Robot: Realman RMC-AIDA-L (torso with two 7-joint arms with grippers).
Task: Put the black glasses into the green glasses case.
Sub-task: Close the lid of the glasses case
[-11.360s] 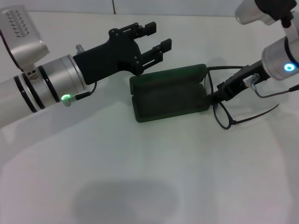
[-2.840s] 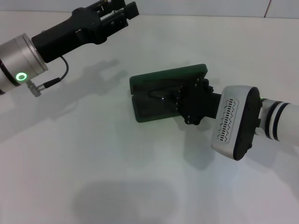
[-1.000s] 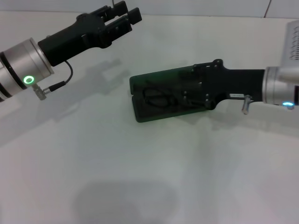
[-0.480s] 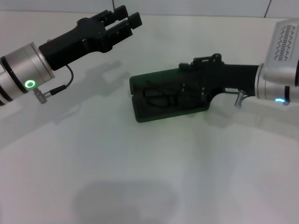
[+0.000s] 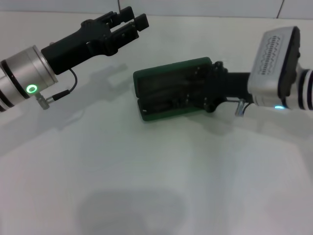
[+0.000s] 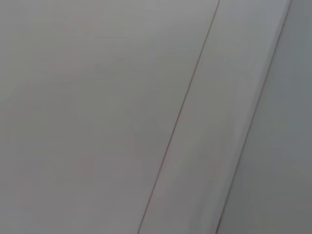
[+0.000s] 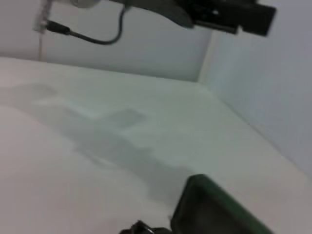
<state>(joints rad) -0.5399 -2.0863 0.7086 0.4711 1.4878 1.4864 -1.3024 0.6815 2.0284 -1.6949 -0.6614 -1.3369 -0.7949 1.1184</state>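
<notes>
While the right pincer (image 5: 198, 93), state indiscernible, meets the rigid green glasses case (image 5: 161, 81), the fragile black glasses (image 5: 173, 104) inside favour a bridge grasp

Green glasses case (image 7: 214, 209) lying on white desk (image 7: 97, 161), left pincer (image 7: 229, 17) hovering far above, cable dangling

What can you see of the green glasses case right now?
The green glasses case is a dark green rectangular hard case with rounded corners, lying on the white table mid-scene. It is hinged, its lid raised partway over the dark-lined base, where dark shapes lie. The right gripper is against its right end, covering it. The right wrist view shows one case corner.
</notes>
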